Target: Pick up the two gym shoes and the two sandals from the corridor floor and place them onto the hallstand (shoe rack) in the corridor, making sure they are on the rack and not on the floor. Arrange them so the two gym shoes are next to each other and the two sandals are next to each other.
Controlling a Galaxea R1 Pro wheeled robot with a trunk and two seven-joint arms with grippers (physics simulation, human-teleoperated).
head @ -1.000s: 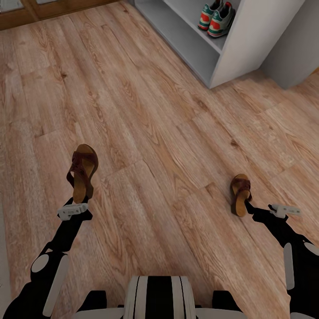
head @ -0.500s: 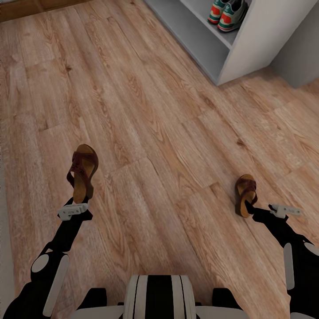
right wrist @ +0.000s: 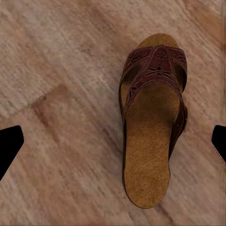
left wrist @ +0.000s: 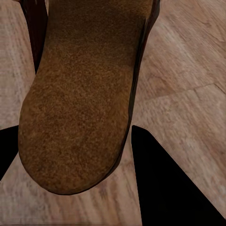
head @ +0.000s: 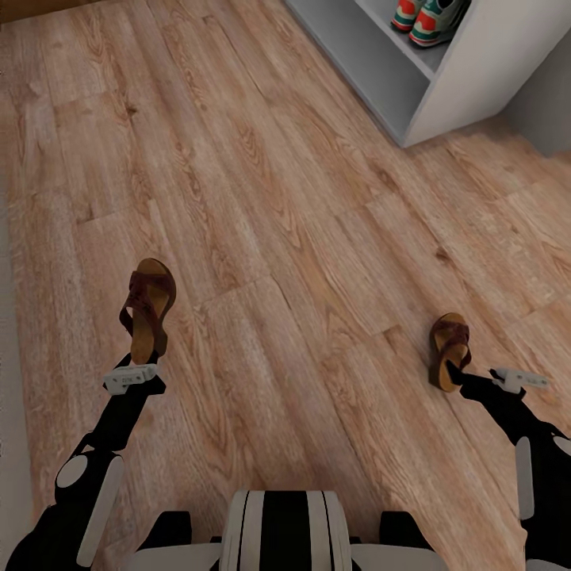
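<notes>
One dark brown sandal point(head: 147, 311) hangs above the corridor floor point(head: 301, 238), its heel in my left gripper point(head: 143, 361). In the left wrist view its tan footbed point(left wrist: 80, 94) sits between the black fingers point(left wrist: 169, 188), which are shut on it. The other sandal point(head: 449, 351) lies flat on the planks, just ahead of my right gripper point(head: 464, 379). That sandal point(right wrist: 153, 122) appears below the wide-open right gripper point(right wrist: 113, 143), untouched. Both gym shoes point(head: 432, 16) stand side by side on a shelf of the grey-white hallstand point(head: 452, 87) at the far right.
A grey wall panel point(head: 547, 103) stands right of the hallstand. A pale strip point(head: 6, 381) runs along the floor's left edge. Bare planks stretch between me and the rack.
The whole picture has shifted, so the camera moved: rack and floor sandal slid rightward in view. The left gripper keeps its sandal as before. The right gripper stays open near the floor sandal.
</notes>
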